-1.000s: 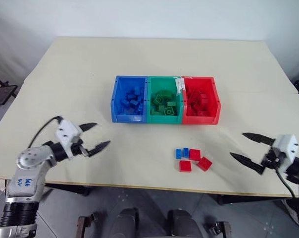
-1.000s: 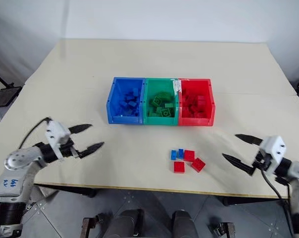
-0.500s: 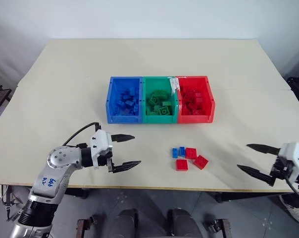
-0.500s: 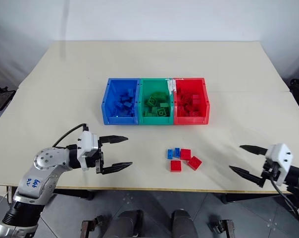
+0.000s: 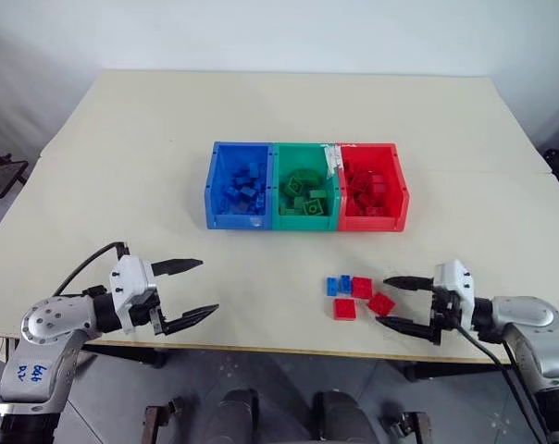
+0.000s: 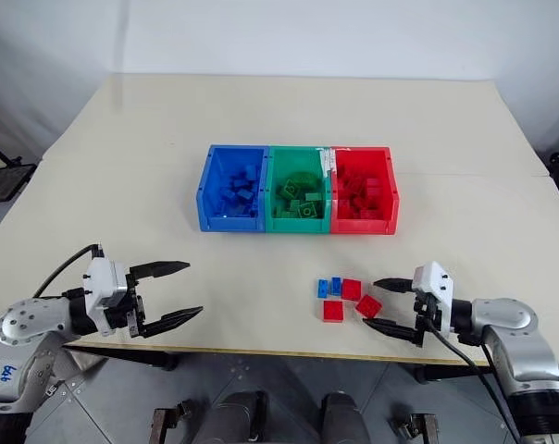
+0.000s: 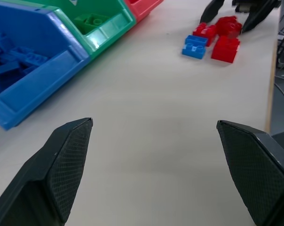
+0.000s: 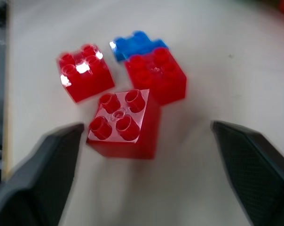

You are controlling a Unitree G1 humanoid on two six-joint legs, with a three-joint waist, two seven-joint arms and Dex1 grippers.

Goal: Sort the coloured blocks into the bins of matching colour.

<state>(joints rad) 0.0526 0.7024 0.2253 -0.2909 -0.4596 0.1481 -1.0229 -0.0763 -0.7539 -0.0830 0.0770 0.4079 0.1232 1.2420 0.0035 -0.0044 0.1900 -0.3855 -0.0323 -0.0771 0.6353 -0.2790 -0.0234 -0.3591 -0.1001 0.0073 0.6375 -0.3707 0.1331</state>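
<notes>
Now, step in hand: the right gripper (image 5: 389,302), jaws spread wide and empty, sits low at the near right of the table (image 5: 122,157), its fingertips flanking the nearest red block (image 5: 382,303) without touching it, as far as can be told.
Blocks: three red and two blue blocks (image 5: 339,286) lie bunched near the front edge, right of centre; a second red block (image 5: 346,310) sits nearest the edge, a third (image 5: 363,287) just behind.
Bins: the blue bin (image 5: 242,184), green bin (image 5: 304,186) and red bin (image 5: 374,187) stand joined in a row at mid-table, well apart from the cluster, each already holding bricks of its own colour.
Left gripper (image 5: 189,290): wide open and empty, hovering over bare table at the near left.
Next move, as judged: ease the jaws around the red block, close squarely on its sides, lift clear of its neighbours, then carry it to the red bin; the tight bunching risks nudging the others.
Surface: a pale cream tabletop, smooth and matte.
Room: plain white wall behind, grey floor below.
</notes>
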